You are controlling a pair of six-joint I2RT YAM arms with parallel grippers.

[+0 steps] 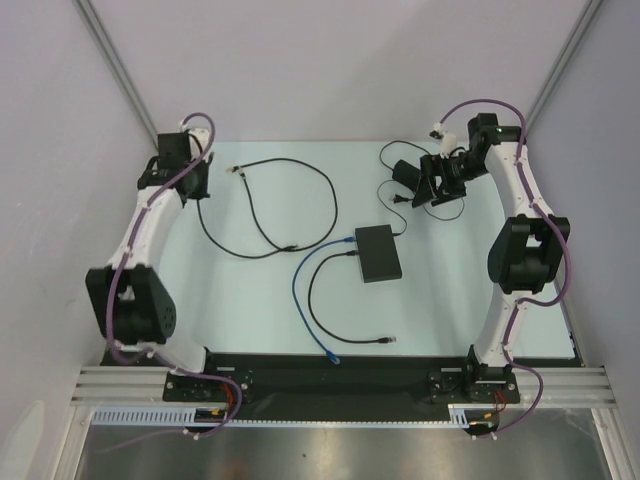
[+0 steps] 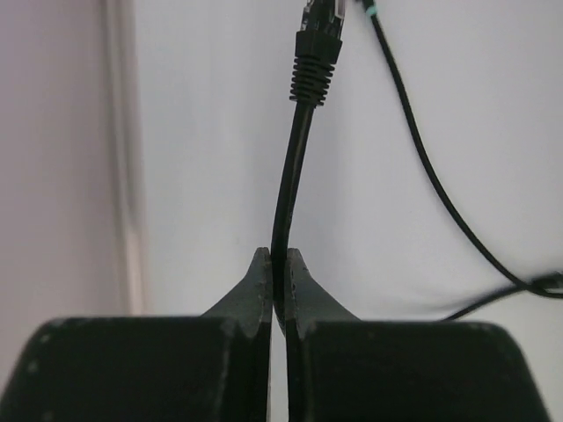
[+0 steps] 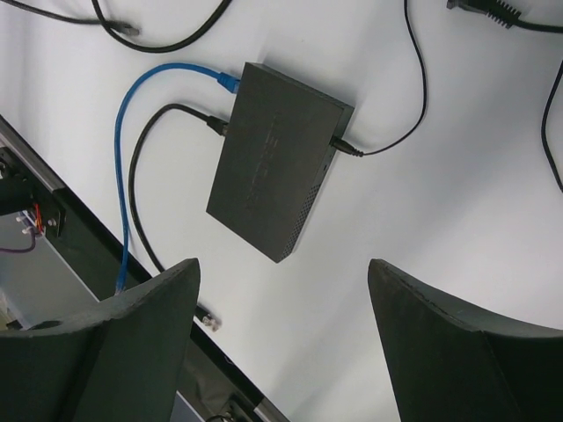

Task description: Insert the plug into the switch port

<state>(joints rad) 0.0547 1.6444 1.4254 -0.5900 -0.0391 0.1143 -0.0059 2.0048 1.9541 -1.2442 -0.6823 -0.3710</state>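
Observation:
The switch (image 1: 379,252) (image 3: 277,158) is a flat black box lying right of the table's middle, with a blue cable (image 3: 141,105) and a black one in its left edge. At the far left my left gripper (image 1: 205,185) (image 2: 279,255) is shut on a thin black cable (image 2: 290,176) a short way behind its plug (image 2: 317,53) (image 1: 237,171), which sticks out ahead of the fingertips. My right gripper (image 1: 440,185) (image 3: 281,268) hangs at the far right above the table, open and holding nothing, looking down at the switch.
A chunky black power adapter (image 1: 405,172) lies at the back right, its thin lead running to the switch's right edge. Loose cable ends lie near the front edge: a blue plug (image 1: 333,356) and a black plug (image 1: 390,341) (image 3: 209,322). Black cable loops (image 1: 300,200) cover the middle left.

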